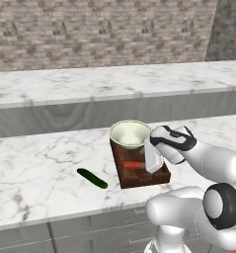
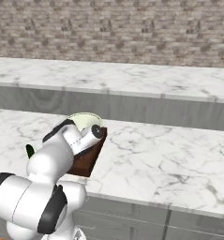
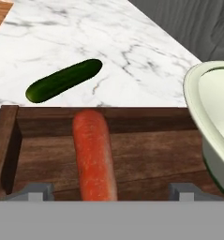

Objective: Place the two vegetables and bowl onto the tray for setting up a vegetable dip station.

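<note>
The dark wooden tray (image 1: 135, 179) lies on the near marble counter. The pale bowl (image 1: 131, 133) sits on the tray's far end. The orange-red carrot (image 1: 133, 165) lies flat on the tray floor (image 3: 151, 154). My gripper (image 1: 152, 167) hangs low over the tray and is open. In the hand view its fingertips (image 3: 36, 191) stand wide on either side of the carrot (image 3: 93, 154) without touching it. The dark green cucumber (image 1: 92, 178) lies on the counter left of the tray, also seen as the cucumber (image 3: 64, 80) beyond the tray's edge. The bowl's rim (image 3: 205, 103) is at the right.
A second, higher marble counter (image 1: 114, 84) runs behind a grey ledge, with a brick wall (image 1: 99, 29) beyond it. The near counter (image 2: 169, 154) stretches wide to the right of the tray (image 2: 87, 161). The counter's front edge runs just below the tray.
</note>
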You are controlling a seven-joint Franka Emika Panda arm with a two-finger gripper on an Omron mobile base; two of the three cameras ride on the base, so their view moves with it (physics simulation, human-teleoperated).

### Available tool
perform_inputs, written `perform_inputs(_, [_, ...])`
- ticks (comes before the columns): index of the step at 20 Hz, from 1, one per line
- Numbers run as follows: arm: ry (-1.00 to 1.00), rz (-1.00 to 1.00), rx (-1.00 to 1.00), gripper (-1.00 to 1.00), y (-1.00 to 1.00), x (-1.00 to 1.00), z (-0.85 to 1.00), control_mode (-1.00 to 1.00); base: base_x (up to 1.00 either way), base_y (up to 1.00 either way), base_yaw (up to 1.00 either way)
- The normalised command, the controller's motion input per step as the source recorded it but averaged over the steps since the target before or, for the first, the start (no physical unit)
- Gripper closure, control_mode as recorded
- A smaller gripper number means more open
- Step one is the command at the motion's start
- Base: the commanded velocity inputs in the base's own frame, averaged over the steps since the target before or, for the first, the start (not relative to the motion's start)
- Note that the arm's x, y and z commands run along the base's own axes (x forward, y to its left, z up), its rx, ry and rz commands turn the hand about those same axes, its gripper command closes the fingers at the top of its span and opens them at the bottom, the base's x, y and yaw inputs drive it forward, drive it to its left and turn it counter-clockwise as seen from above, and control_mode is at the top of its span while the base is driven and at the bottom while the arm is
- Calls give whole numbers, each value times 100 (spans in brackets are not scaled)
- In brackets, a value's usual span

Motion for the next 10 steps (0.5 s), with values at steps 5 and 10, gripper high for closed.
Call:
perform_inputs(5, [2,0,0,-100,0,0,0,-100,0,0,0])
perform_inputs(10, [2,0,0,-100,0,-1,3,-100,0,0,0])
